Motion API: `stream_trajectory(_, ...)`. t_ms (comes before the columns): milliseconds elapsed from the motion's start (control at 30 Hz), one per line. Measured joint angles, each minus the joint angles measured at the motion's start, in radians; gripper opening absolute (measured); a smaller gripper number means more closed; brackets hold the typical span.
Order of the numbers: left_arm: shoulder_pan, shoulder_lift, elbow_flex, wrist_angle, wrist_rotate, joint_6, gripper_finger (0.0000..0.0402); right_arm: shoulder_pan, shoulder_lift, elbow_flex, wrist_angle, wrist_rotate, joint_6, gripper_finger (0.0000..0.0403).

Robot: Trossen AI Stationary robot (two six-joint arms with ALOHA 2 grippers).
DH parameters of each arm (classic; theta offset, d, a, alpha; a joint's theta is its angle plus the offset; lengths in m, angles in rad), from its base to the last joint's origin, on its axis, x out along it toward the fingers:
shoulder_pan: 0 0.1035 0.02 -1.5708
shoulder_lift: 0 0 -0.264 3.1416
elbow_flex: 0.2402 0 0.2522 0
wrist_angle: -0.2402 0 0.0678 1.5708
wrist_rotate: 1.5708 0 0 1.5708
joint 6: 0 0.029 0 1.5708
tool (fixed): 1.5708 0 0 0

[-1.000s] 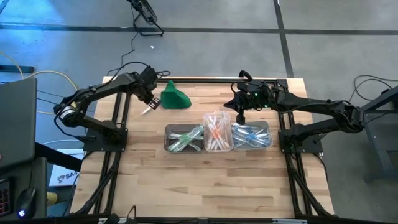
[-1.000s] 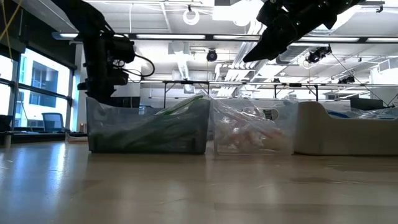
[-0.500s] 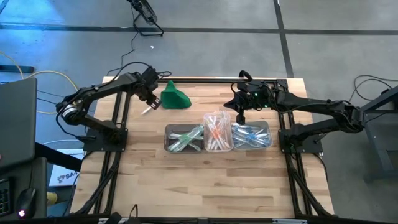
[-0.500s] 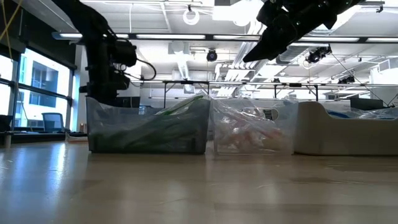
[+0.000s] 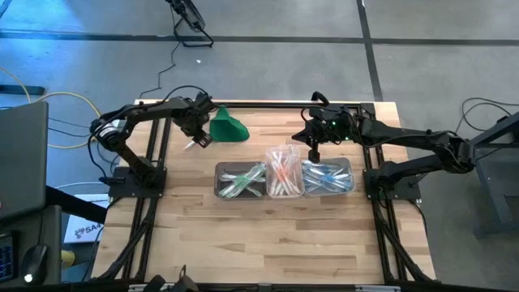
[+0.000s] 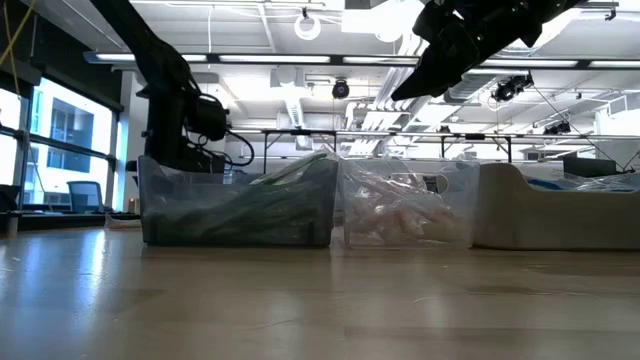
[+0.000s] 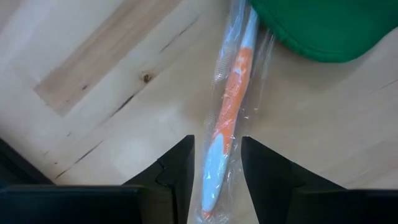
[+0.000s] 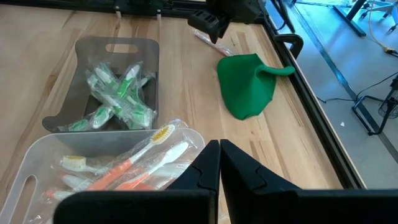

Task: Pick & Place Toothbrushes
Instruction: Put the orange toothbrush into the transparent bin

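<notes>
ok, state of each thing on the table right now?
left pincer: open, astride the orange toothbrush
orange toothbrush: wrapped, flat on the table, tip beside the green cloth
right pincer: shut, empty
three tubs: upright, toothbrushes inside, sorted green, orange, blue

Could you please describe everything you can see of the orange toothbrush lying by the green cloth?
The orange toothbrush is a thin stick, orange in the middle and pale bluish-white toward its ends, sealed in a clear crinkled wrapper. It lies flat on the wooden table, one end at the green cloth. The left hand straddles its other end, fingers open on either side.
</notes>
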Motion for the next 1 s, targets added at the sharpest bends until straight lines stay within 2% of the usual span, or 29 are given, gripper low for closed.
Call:
stream_trajectory(567, 0.0, 0.1, 0.003, 0.015, 0.023, 0.0, 0.0122, 0.0, 0.0, 0.0, 0.001, 0.002, 0.0, 0.0004)
stream_trajectory(667, 0.0, 0.102, 0.003, 0.005, 0.04, 0.0, 0.0096, 0.0, 0.0, 0.0, 0.0, 0.002, 0.0, 0.0004)
stream_trajectory(867, -0.001, 0.103, 0.003, -0.003, 0.049, 0.005, 0.0017, 0.0, 0.0, 0.0, 0.0, 0.002, 0.0, 0.0004)
stream_trajectory(1000, -0.003, 0.103, 0.006, -0.005, 0.05, 0.005, 0.0023, 0.0, 0.0, 0.0, 0.0, 0.001, 0.0, 0.0004)
